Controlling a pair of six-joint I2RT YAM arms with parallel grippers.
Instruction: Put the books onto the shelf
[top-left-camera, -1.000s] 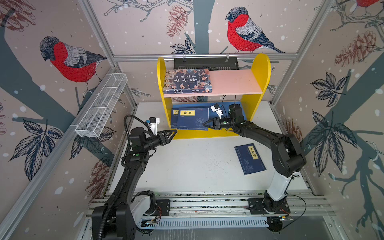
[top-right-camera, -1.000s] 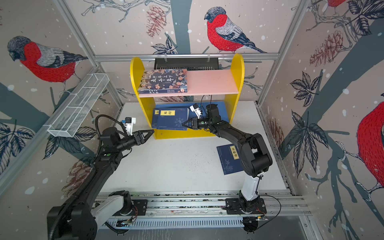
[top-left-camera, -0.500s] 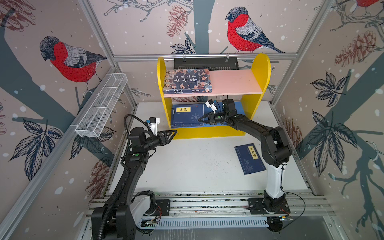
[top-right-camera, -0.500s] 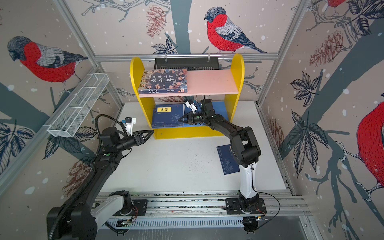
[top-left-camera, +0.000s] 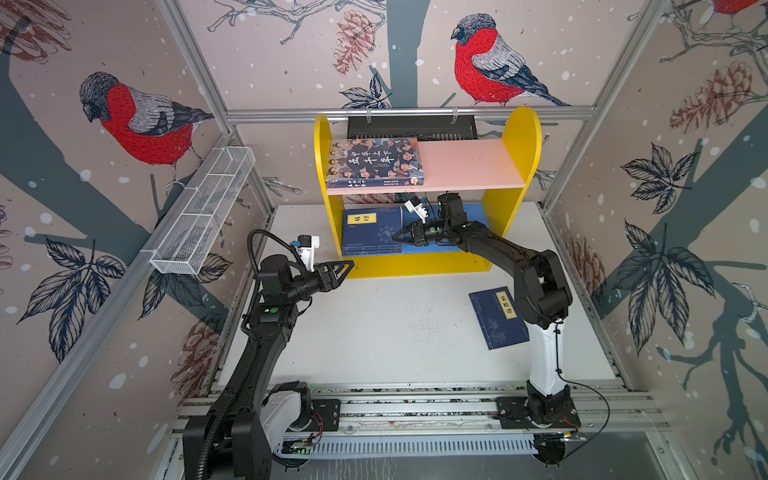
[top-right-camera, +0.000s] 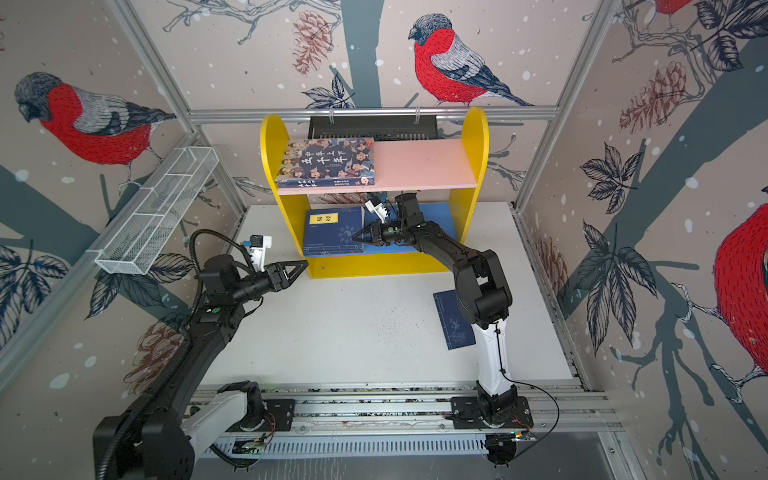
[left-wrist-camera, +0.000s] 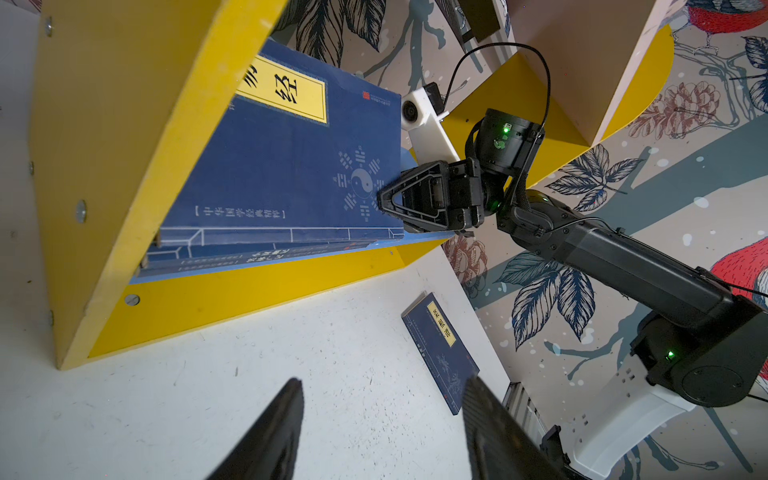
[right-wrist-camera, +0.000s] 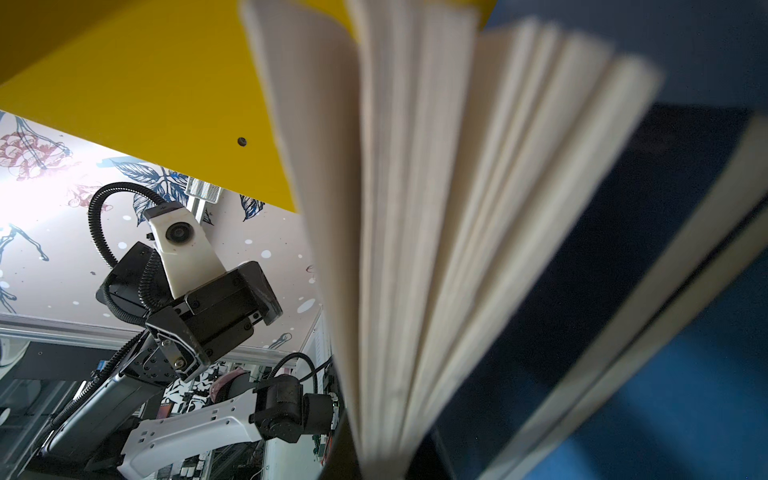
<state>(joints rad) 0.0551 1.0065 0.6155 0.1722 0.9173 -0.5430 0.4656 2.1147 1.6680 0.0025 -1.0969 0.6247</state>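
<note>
Because your clenched right tool (top-left-camera: 395, 240) holds the top book of the navy stack (top-left-camera: 371, 230) on the shelf (top-left-camera: 415, 266), your left tool (top-left-camera: 349, 266) waits released, empty; one book (top-left-camera: 498, 318) lies behind.

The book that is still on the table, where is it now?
In both top views the book lies flat on the table's right side, in front of the shelf, beside the right arm.

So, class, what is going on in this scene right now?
Two robot arms are shelving books. The right gripper, closed, holds the edge of the top book in the navy stack on the shelf's blue lower board. The illustrated book lies on the pink board. One navy book remains on the table. The left gripper hovers open, empty.
</note>
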